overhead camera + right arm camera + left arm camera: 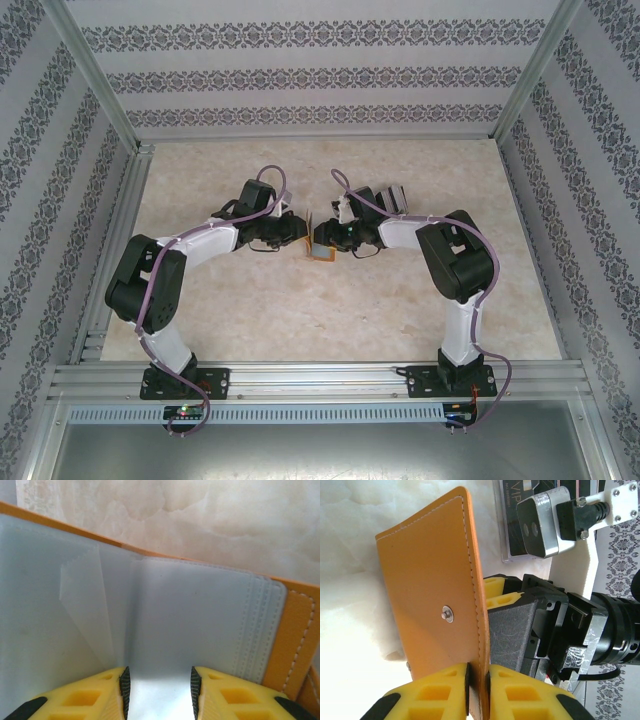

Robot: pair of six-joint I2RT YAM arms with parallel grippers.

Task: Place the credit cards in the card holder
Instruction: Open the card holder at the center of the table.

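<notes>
While I hold here, my left gripper (pixel 479 692) is clamped tight on the raised upper edge of the card holder (pixel 427 600), standing its orange flap upright off the table (pixel 250 310), snap (pixel 448 613) facing my left wrist camera; just past that flap the right gripper (pixel 157 690) noses into the pale blue-grey pockets, jaws partly apart and gripping nothing that I can make out, though I can't tell whether the tips press on the pocket sheet; so the holder's open inside faces the right arm; beyond it, further up the table, the credit cards (pixel 507 535) lie flat just behind the right wrist, nearer that arm than the left; I'd judge the right wrist camera (pixel 540 525), hanging over the stack, to be the one obstruction.
</notes>
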